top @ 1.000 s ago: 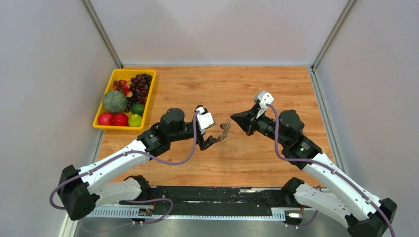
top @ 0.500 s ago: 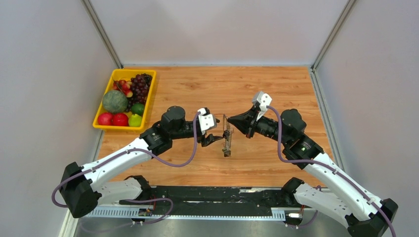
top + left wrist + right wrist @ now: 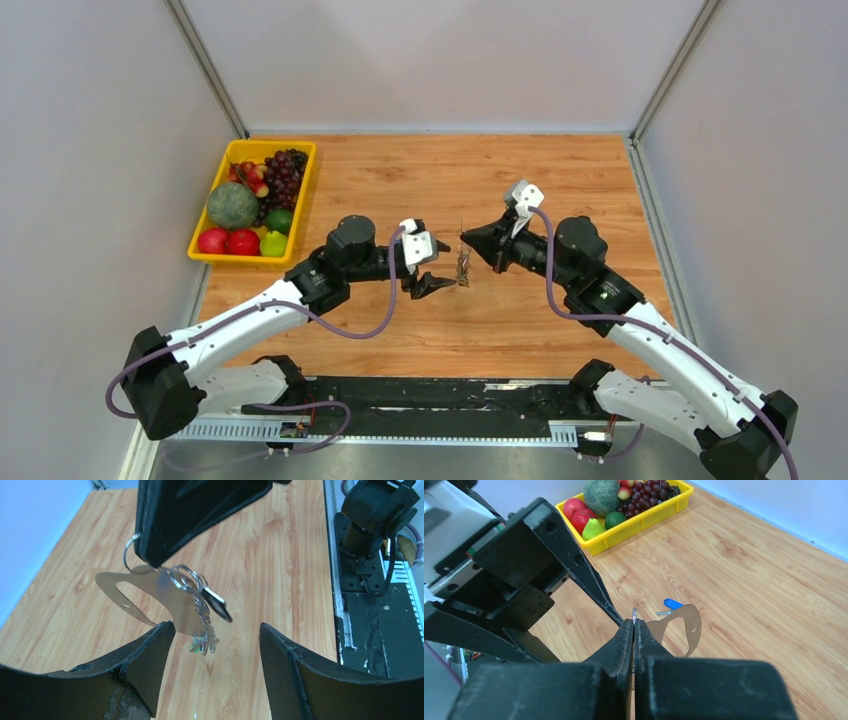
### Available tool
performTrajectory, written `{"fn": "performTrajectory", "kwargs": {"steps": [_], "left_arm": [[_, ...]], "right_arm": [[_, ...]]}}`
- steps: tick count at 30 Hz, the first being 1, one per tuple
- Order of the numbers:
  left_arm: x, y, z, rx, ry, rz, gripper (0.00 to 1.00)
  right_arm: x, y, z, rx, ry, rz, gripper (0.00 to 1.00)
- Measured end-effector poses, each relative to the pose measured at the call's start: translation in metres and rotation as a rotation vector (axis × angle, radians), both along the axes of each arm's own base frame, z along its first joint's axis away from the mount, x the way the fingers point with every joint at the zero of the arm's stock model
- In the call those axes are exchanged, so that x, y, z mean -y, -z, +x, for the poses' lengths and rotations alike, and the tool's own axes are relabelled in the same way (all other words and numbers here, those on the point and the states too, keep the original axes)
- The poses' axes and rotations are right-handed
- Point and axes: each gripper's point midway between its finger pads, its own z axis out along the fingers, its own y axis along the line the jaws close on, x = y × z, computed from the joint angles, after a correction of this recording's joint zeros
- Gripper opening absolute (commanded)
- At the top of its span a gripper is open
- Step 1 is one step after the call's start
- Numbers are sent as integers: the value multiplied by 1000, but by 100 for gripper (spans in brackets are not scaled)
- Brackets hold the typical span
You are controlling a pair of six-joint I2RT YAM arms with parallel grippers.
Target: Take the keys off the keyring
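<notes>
Above the table (image 3: 560, 180) | right gripper (image 3: 634, 626) clamped on keyring (image 3: 125, 555); keys (image 3: 204, 617) and tan tag (image 3: 165, 592) dangle | left gripper (image 3: 216, 626) fingers apart, flanking keys, no contact | blue key (image 3: 672, 603) lies on table | step: taking next key | next: pinch one key only, work it off

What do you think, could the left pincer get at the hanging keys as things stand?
Probably yes: the left pincer is open, the keys dangle freely before its fingers, and the right pincer grips the ring above them.
</notes>
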Motion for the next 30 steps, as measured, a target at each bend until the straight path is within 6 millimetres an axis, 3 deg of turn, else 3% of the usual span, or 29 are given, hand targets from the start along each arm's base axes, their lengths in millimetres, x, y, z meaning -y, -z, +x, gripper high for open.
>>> {"fn": "performTrajectory", "kwargs": {"steps": [5, 10, 15, 30], "left_arm": [[5, 4, 6, -21, -17, -4, 71], [7, 13, 11, -64, -43, 7, 75], [6, 8, 21, -74, -114, -18, 75], [-17, -2, 38, -121, -326, -134, 80]], "right_arm": [[-1, 12, 5, -28, 17, -20, 0], [0, 12, 7, -31, 33, -13, 0], [2, 10, 10, -40, 56, 0, 0], [24, 8, 37, -79, 272, 44, 0]]}}
